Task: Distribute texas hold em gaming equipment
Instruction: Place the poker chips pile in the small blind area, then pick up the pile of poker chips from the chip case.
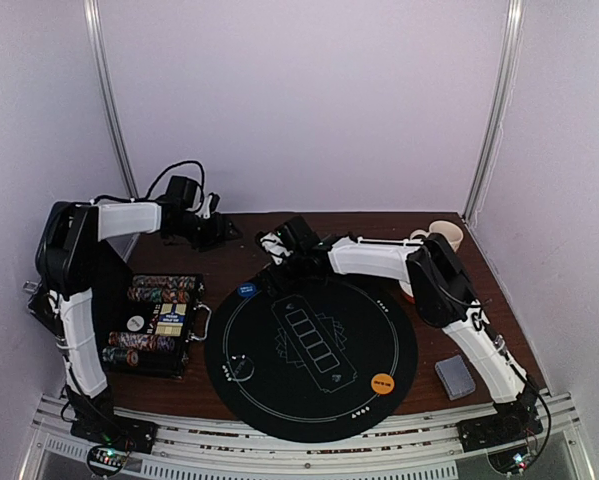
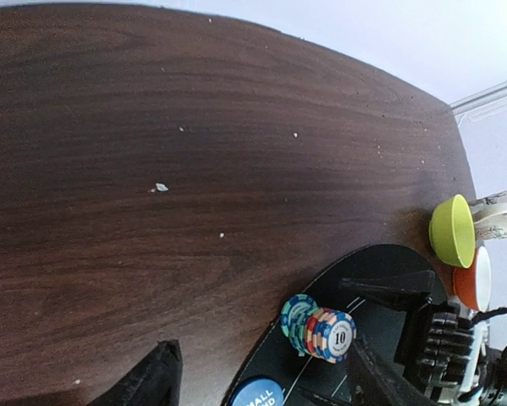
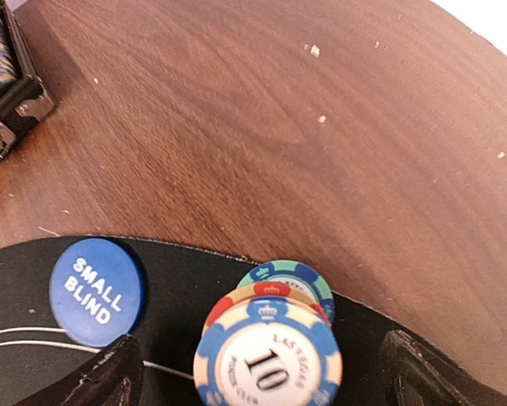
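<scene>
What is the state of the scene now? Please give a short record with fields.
surface: round black mat on brown table
chip stack: poker chips at mat's far edge, between open right pincer fingers
small blind disc: blue, on mat beside stack
orange disc: near edge of mat
chip case: open, left of mat
left pincer: open, empty

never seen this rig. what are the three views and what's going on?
Two white robot arms sit at a wooden table. The wide picture is from overhead; the others are cameras on each wrist.

On the table: a round black poker mat, an open chip case, a grey card deck, a blue "small blind" disc and an orange disc.

The right gripper, open, frames a short stack of chips on the mat. The left gripper is open and empty.
</scene>
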`<state>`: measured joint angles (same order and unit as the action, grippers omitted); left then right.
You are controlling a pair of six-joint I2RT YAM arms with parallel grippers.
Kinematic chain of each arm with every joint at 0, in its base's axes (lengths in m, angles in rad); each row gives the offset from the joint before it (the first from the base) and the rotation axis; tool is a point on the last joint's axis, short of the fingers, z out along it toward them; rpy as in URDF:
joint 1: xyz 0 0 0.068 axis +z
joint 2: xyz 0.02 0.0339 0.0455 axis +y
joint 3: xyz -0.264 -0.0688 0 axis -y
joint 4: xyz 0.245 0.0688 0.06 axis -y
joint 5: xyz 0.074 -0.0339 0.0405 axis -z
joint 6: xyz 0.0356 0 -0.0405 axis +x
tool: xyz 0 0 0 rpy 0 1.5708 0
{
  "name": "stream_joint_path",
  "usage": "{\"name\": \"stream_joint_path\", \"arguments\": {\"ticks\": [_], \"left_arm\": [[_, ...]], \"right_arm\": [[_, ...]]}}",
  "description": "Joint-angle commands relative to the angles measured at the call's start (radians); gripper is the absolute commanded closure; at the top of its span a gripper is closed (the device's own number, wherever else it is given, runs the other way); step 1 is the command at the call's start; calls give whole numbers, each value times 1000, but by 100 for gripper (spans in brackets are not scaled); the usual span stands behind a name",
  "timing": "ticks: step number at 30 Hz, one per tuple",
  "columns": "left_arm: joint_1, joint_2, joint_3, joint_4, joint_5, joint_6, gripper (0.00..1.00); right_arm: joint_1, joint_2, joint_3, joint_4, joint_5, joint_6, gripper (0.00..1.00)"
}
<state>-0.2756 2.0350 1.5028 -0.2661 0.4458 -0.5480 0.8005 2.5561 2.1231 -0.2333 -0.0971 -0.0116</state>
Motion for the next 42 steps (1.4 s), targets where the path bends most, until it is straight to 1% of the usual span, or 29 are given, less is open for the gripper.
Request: {"name": "stream_joint_path", "arguments": {"ticks": [1, 4, 7, 8, 12, 15, 19, 22, 24, 27, 29, 30, 33, 35, 38, 42], "left_arm": [[7, -126, 30, -160, -119, 117, 31], [8, -234, -9, -278, -206, 150, 31], [7, -362, -115, -359, -261, 151, 31], [6, -408, -175, -389, -282, 148, 31], [6, -597, -344, -530, -380, 117, 32], [5, -718, -409, -647, -430, 79, 36], [4, -819, -464, -809, -458, 51, 39], [1, -854, -495, -899, -523, 32, 38], [2, -855, -507, -904, -542, 17, 38], [0, -849, -553, -831, -455, 3, 45], [-7, -847, -596, -792, -401, -5, 44], [-13, -849, -613, -783, -398, -12, 42], [-61, -849, -636, -764, -448, -46, 39], [-103, -836, -636, -744, -462, -64, 39], [-147, -803, -641, -724, -489, -84, 41], [-157, -776, -667, -678, -501, -76, 44]], "right_arm": [[-5, -143, -1, -37, -2, -25, 0], [-1, -208, -24, -52, -41, -42, 0], [3, -288, -69, -66, -68, -62, 0], [3, -317, -82, -71, -72, -68, 0], [5, -463, -233, -73, -66, -89, 0], [5, -591, -387, -30, -66, -102, 0], [7, -715, -563, 37, -92, -109, 0], [5, -777, -656, 51, -92, -118, 0], [6, -808, -717, 68, -80, -122, 0], [6, -833, -770, 61, -73, -126, 0], [7, -845, -787, 42, -72, -133, 0], [5, -850, -798, 37, -67, -141, 0], [6, -862, -831, 34, -47, -160, 0], [5, -860, -840, 39, -42, -163, 0], [6, -839, -838, 39, -44, -157, 0], [5, -810, -824, 27, -40, -139, 0]]}}
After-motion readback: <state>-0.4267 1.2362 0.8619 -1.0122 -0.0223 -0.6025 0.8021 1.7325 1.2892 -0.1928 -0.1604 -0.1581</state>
